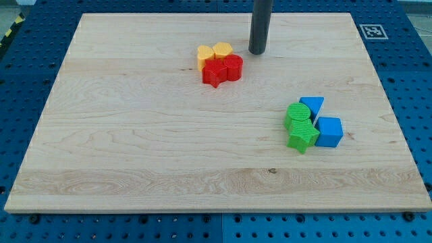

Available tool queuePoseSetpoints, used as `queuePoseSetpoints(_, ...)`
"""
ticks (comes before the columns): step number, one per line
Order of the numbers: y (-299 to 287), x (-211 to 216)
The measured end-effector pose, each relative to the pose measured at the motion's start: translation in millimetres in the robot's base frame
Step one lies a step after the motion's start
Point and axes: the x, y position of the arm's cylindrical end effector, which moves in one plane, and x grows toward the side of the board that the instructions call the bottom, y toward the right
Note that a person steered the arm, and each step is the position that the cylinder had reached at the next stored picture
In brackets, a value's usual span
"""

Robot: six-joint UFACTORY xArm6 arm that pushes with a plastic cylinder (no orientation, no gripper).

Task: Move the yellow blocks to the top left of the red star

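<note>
Two yellow blocks sit side by side near the view's top centre: one (205, 55) at the left, one (222, 50) at the right. The red star (215, 73) lies just below them, touching both. A red round block (233, 67) touches the star's right side. My tip (257, 52) stands on the board just to the right of the right yellow block and the red round block, apart from them by a small gap.
A cluster sits at the view's right: a green round block (297, 115), a green star (302, 138), a blue triangle (312, 106) and a blue cube (329, 131). The wooden board (135, 148) lies on a blue perforated table.
</note>
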Motion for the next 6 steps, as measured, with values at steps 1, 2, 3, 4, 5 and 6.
queuePoseSetpoints(1,1,18)
queuePoseSetpoints(2,1,38)
queuePoseSetpoints(3,1,30)
queuePoseSetpoints(4,-2,2)
queuePoseSetpoints(5,-39,2)
queuePoseSetpoints(6,-55,2)
